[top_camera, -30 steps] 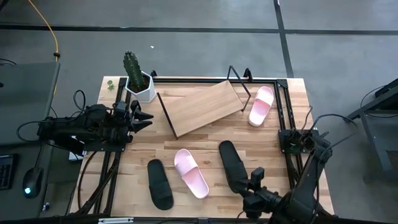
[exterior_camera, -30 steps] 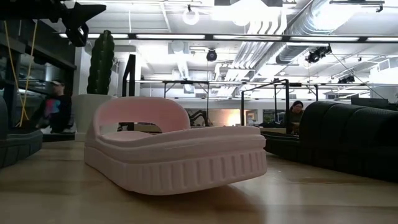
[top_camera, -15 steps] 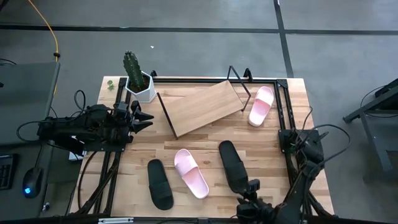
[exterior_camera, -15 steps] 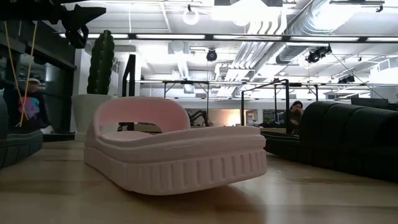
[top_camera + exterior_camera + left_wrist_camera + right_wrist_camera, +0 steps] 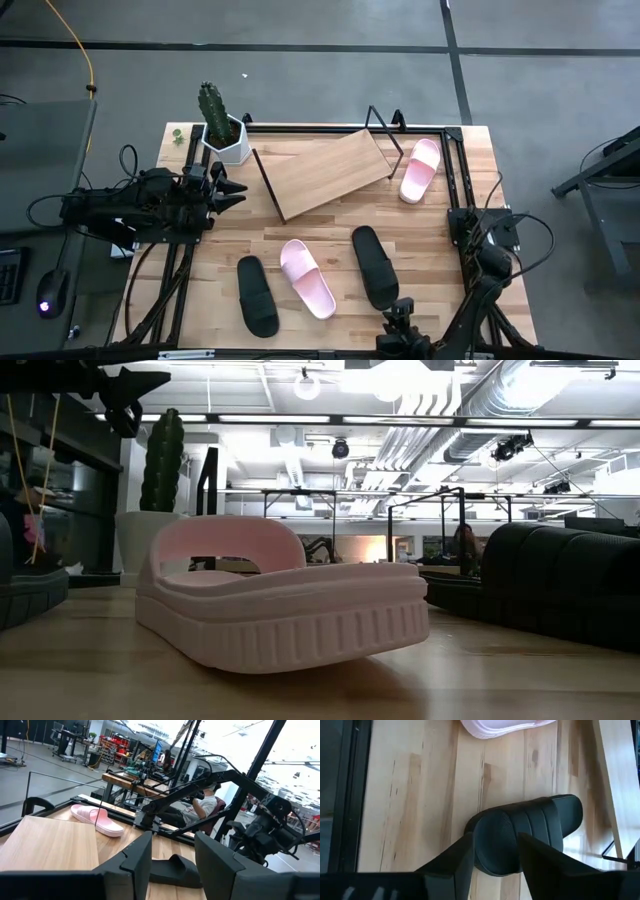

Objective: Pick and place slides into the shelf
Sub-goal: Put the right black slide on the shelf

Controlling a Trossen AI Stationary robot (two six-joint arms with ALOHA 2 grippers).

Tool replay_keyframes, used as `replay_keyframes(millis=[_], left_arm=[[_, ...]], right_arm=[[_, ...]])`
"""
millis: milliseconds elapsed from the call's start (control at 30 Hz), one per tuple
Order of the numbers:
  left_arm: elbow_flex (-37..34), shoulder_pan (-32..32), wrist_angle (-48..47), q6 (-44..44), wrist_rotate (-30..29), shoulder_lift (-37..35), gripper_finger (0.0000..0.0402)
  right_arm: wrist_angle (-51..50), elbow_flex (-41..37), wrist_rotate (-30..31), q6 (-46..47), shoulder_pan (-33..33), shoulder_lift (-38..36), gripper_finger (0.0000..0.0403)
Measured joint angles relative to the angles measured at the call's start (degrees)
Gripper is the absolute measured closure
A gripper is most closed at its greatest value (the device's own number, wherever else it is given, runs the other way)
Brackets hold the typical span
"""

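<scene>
High view: four slides lie on the wooden bench (image 5: 220,225). A black slide (image 5: 257,295) sits near the front, with a pink slide (image 5: 307,278) just beside it and a second black slide (image 5: 374,266) on the pink one's other side. Another pink slide (image 5: 420,170) lies by itself near the far right corner, beside the shelf (image 5: 325,172), a light wood board slanted on a black wire frame, with no slide on it. A potted cactus (image 5: 215,119) stands at the far left corner.

At the front edge, just in front of the toe of the right-hand black slide, is the right gripper (image 5: 400,320). Its wrist view shows the two dark fingers (image 5: 454,862) apart, flanking that slide's toe end (image 5: 522,832) without clearly pressing on it; nothing is lifted.

Hovering at the bench's left side, beside the cactus pot, the left gripper (image 5: 228,193) points toward the shelf, its fingers (image 5: 137,860) apart and empty in its wrist view.

Low view, level with the bench, shows the near pink slide (image 5: 280,600) flat on the wood.
</scene>
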Motion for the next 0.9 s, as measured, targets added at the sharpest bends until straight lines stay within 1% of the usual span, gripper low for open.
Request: replay_keyframes(millis=[167,333,400,533,700,800,900], left_arm=[[0.0,0.0,0.0,0.0,-0.2,0.0,0.0268],[0.0,0.0,0.0,0.1,-0.2,0.0,0.0268],[0.0,0.0,0.0,0.2,-0.2,0.0,0.0268],[0.0,0.0,0.0,0.2,-0.2,0.0,0.0268],[0.0,0.0,0.0,0.2,-0.2,0.0,0.0268],[0.0,0.0,0.0,0.2,-0.2,0.0,0.0268],[0.0,0.0,0.0,0.2,-0.2,0.0,0.0268]], right_arm=[[0.0,0.0,0.2,-0.1,0.0,1.6,0.0213],[0.0,0.0,4.2,-0.2,0.0,3.1,0.0181],[0.0,0.0,5.2,-1.7,0.0,3.6,0.0173],[0.0,0.0,5.8,-3.6,0.0,5.3,0.0167],[0.2,-0.6,9.2,-4.7,-0.2,6.4,0.0166],[0.1,-4.0,10.6,-3.1,-0.4,6.4,0.0166],[0.0,-9.6,8.7,-0.5,-0.8,6.4,0.0166]])
